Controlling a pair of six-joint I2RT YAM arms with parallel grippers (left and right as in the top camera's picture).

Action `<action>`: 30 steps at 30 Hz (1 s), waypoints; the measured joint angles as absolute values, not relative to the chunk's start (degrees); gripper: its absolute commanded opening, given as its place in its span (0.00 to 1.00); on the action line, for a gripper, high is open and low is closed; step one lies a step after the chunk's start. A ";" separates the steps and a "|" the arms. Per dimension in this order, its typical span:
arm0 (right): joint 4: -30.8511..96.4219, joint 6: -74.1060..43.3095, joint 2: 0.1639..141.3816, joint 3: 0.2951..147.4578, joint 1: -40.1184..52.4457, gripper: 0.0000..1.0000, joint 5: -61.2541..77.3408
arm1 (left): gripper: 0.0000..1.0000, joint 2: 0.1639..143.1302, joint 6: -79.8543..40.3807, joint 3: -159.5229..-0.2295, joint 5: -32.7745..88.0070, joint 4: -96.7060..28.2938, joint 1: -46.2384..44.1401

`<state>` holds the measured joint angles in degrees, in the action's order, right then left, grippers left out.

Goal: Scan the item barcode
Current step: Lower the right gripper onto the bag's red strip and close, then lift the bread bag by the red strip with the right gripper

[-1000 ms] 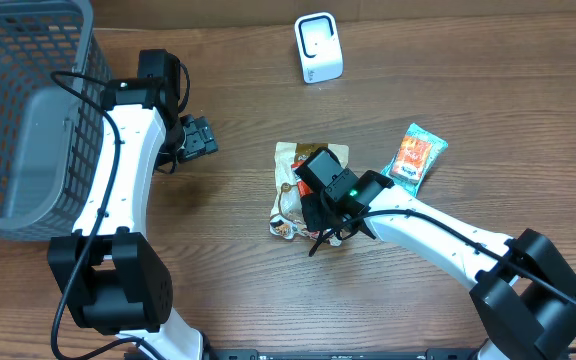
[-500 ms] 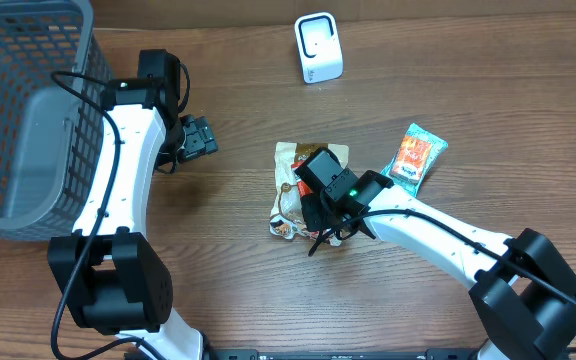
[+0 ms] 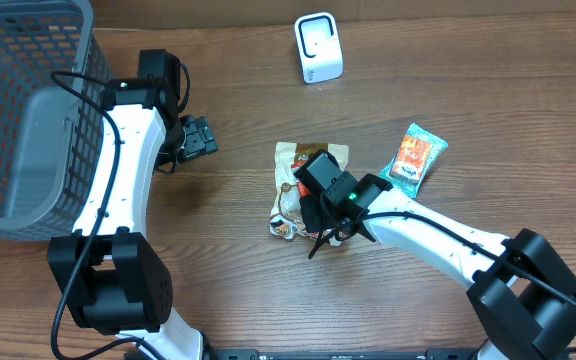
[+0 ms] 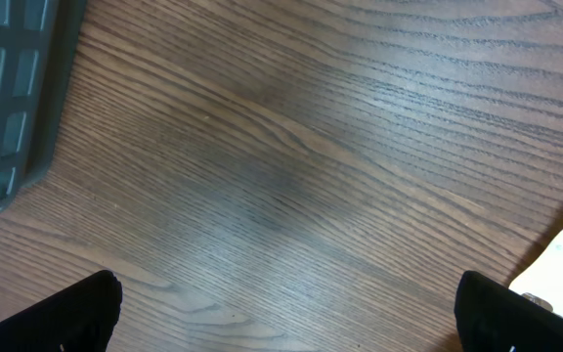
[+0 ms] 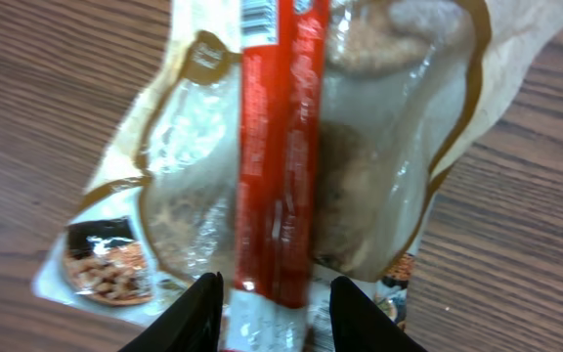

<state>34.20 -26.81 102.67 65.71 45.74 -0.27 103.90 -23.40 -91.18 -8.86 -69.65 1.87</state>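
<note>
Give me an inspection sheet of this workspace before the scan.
Surface: brown wood-grain table, no spills seen.
Job's things: clear tan-edged snack bag with a red strip lies flat mid-table; white box-shaped scanner stands at the far edge.
Clutter: teal-and-orange snack packet right of the bag; grey plastic mesh basket at the left.
Grippers: left pincer open over bare wood; right pincer straddles the red strip, grip unconfirmed.
Cables: black cables run along both arms.
Surroundings: nothing seen.
</note>
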 measured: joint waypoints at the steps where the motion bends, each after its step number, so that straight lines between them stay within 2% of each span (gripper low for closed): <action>1: 33.69 -26.79 102.67 65.06 45.78 0.38 -0.54 | 1.00 103.90 -23.40 -91.18 -8.86 -69.65 1.87; 14: 32.08 -26.79 102.94 63.20 46.17 0.36 -2.04 | 1.00 103.90 -23.40 -91.18 -8.86 -69.65 1.87; 19: 32.10 -26.85 103.13 63.20 46.76 0.25 -2.35 | 1.00 103.90 -23.40 -91.18 -8.86 -69.63 1.87; 23: 31.99 -26.65 103.15 63.20 46.94 0.07 -2.28 | 1.00 103.90 -23.40 -91.18 -8.86 -69.63 1.87; 25: 31.90 -27.07 103.15 63.20 46.98 0.04 -2.26 | 1.00 103.90 -23.40 -91.18 -8.86 -69.63 1.87; 30: 31.99 -27.20 103.15 63.20 46.98 0.04 -2.22 | 1.00 103.90 -23.40 -91.18 -8.86 -69.65 1.87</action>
<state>31.99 -27.20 103.15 63.20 46.98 -2.22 103.90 -23.40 -91.18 -8.86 -69.65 1.87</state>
